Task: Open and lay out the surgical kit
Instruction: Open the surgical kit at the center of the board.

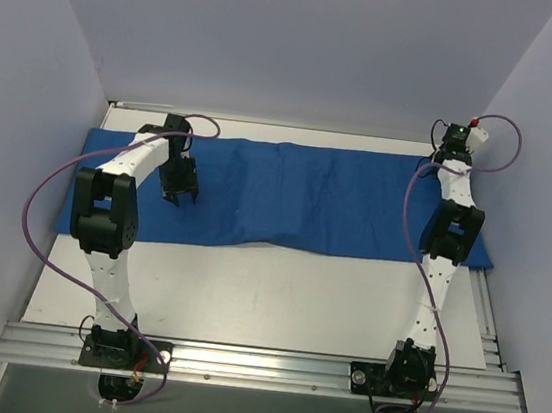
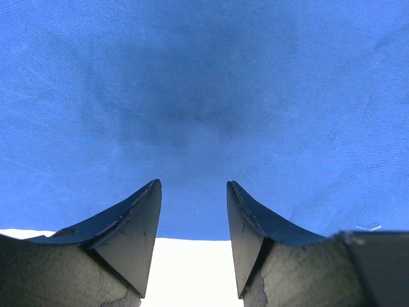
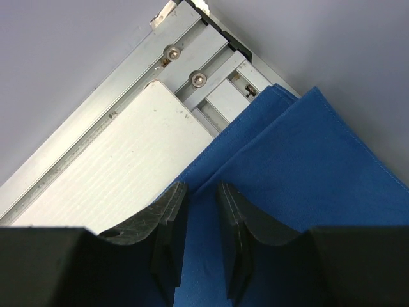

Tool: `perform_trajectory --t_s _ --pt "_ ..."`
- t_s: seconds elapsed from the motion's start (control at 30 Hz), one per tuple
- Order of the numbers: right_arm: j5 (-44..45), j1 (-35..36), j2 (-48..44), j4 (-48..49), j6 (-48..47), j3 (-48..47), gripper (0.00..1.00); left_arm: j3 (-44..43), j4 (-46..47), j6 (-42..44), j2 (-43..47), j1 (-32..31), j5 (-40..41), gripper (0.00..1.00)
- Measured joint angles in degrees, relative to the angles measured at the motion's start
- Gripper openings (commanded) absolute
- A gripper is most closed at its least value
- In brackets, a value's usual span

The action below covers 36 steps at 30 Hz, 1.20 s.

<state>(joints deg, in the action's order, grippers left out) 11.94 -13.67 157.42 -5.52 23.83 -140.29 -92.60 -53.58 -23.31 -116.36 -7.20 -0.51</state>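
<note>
The blue cloth wrap (image 1: 298,194) lies spread across the far worktop (image 1: 265,296). The left gripper (image 2: 193,185) is above its left end, jaws apart and empty. The right gripper (image 3: 198,188) is at its far right corner, jaws nearly together. Whether it grips the wrap cannot be told. Risk: a slack hold lets the corner slip and stay folded.

- Top external: fixed high, behind near mounting rail (image 1: 256,365). Looks down and forward over whole table (image 1: 275,297). Far off; full width of blue cloth (image 1: 296,204) in frame.
- Left wrist: sits behind left gripper (image 2: 193,183), faces along fingers. Very near cloth, which fills frame; white table strip at bottom.
- Right wrist: behind right gripper (image 3: 201,185), faces table's far right corner. Close; cloth corner, aluminium frame (image 3: 192,70), wall (image 3: 77,51) in frame.
- Shared: cloth and table in all three views.
</note>
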Motion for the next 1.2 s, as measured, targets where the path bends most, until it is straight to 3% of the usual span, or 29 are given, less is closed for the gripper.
perform_trajectory --t_s 0.17,0.6,0.9,1.2 --pt "-0.59 -0.39 0.85 1.03 0.63 -0.83 0.28 0.15 0.09 -0.02 0.0 0.0 0.0 0.54" --pt "-2.25 -0.94 0.96 0.61 -0.33 -0.96 0.0 0.98 0.2 -0.11 0.11 0.0 -0.04 0.54" --pt "-2.97 -0.98 -0.48 -0.04 -1.22 0.52 0.0 0.96 0.2 -0.02 0.85 0.0 -0.04 0.54" --pt "-3.1 -1.03 -13.84 -9.94 -0.07 12.87 0.0 0.5 0.46 0.33 1.55 0.0 -1.25 0.54"
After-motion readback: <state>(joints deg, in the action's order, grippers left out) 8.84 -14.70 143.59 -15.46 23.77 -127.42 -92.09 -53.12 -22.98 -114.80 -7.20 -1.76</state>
